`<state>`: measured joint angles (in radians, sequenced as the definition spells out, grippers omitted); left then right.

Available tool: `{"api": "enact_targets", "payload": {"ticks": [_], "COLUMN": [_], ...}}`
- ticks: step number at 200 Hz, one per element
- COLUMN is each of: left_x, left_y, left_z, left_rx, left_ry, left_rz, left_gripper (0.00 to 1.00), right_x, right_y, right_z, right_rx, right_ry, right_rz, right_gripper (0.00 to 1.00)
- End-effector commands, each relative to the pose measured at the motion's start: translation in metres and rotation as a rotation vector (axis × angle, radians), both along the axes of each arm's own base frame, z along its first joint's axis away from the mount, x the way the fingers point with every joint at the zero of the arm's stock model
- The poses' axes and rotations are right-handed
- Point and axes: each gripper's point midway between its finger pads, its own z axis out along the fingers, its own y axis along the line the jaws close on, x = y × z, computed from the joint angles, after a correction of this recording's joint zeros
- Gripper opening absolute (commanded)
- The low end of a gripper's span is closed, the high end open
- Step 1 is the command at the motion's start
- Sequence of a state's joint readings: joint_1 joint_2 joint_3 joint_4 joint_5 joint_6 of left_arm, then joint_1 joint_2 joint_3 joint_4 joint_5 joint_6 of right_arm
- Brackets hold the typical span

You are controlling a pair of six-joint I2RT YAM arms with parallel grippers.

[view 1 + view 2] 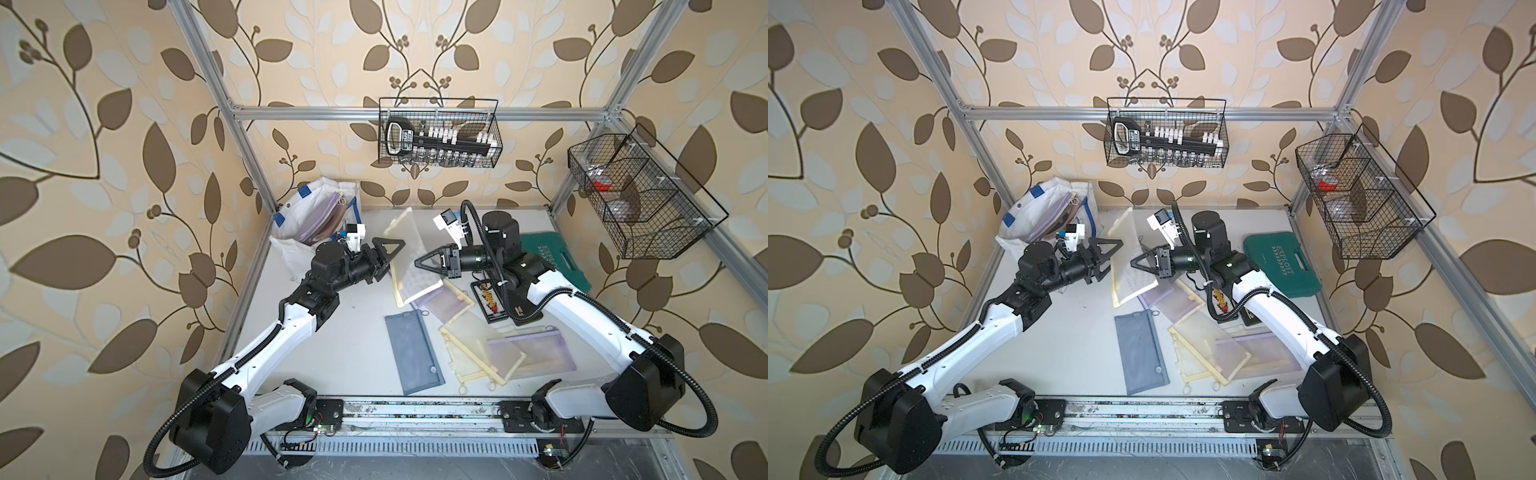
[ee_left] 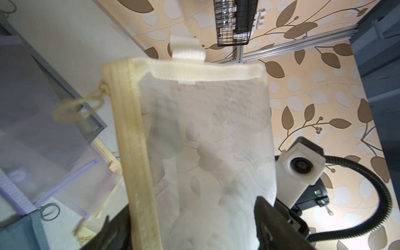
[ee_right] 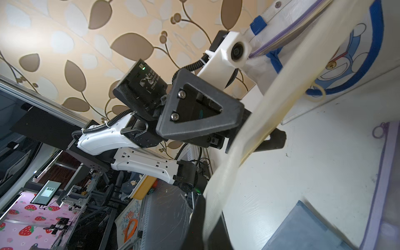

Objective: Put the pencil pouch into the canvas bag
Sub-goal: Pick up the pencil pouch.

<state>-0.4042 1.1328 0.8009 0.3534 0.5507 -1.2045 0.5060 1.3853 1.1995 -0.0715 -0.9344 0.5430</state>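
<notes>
Top views both show the pencil pouch (image 1: 407, 241), a pale yellow mesh sleeve, held clear of the tabletop (image 1: 353, 332). Its long axis runs front to back, the short end with the fabric tab points toward the back wall, and the cream zip edge faces the left arm. The right fingers (image 1: 432, 262) are pressed together on the opposite long edge, toward its near end. The left fingers (image 1: 388, 245) stand apart, one on each side of the zip edge; whether either touches it I cannot tell. The canvas bag (image 1: 299, 208) stands open in the far left corner, just behind the left arm, with purple pouches (image 1: 328, 212) inside. A grey pouch (image 1: 413, 353), more mesh pouches (image 1: 498, 349) and a green case (image 1: 557, 257) lie on the white tabletop. Leaf wallpaper and wire baskets (image 1: 440, 133) on an aluminium frame surround it.
</notes>
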Motion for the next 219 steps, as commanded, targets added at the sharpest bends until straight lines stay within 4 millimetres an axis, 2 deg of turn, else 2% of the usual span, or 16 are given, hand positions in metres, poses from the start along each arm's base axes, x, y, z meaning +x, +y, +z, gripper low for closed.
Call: {"api": "enact_targets", "payload": {"ticks": [1,31,47,72,114,125,138,154,167,187,200,219], "left_x": [-0.010,-0.013,-0.014,-0.018,-0.023,-0.024,-0.025,-0.024,-0.020,-0.008,0.004,0.024], "left_y": [0.001,0.001,0.006,0.014,0.019,0.022,0.028,0.040,0.051,0.074,0.091,0.118], "left_z": [0.044,0.053,0.057,0.052,0.046,0.046,0.049,0.052,0.049,0.051,0.049,0.066], "left_rx": [-0.082,-0.105,-0.108,-0.105,-0.055,-0.028,0.027,0.163,0.361,0.679,0.875,1.125], "left_ry": [-0.140,-0.165,-0.193,-0.218,-0.224,-0.234,-0.260,-0.291,-0.300,-0.280,-0.261,-0.282], "left_rz": [-0.035,-0.041,-0.020,0.022,0.046,0.063,0.091,0.131,0.151,0.180,0.195,0.245], "left_gripper": [0.79,0.69,0.57,0.25,0.01,0.00,0.00,0.00,0.00,0.00,0.00,0.00], "right_x": [-0.013,-0.012,-0.010,-0.001,0.009,0.012,0.016,0.021,0.023,0.027,0.029,0.031], "right_y": [0.002,0.004,0.004,0.000,-0.003,-0.004,-0.006,-0.010,-0.014,-0.019,-0.020,-0.022], "right_z": [0.017,0.014,0.014,0.013,0.006,0.001,-0.006,-0.009,-0.010,-0.010,-0.011,-0.013], "right_rx": [0.052,0.053,0.050,0.031,0.004,-0.017,-0.052,-0.090,-0.119,-0.159,-0.180,-0.204], "right_ry": [-0.043,-0.032,-0.033,-0.036,-0.022,-0.008,0.007,0.010,0.001,-0.012,-0.017,-0.018], "right_rz": [0.049,0.050,0.035,-0.035,-0.088,-0.105,-0.135,-0.174,-0.197,-0.229,-0.238,-0.248], "right_gripper": [0.00,0.00,0.00,0.00,0.00,0.10,0.32,0.63,0.80,0.94,0.98,0.99]}}
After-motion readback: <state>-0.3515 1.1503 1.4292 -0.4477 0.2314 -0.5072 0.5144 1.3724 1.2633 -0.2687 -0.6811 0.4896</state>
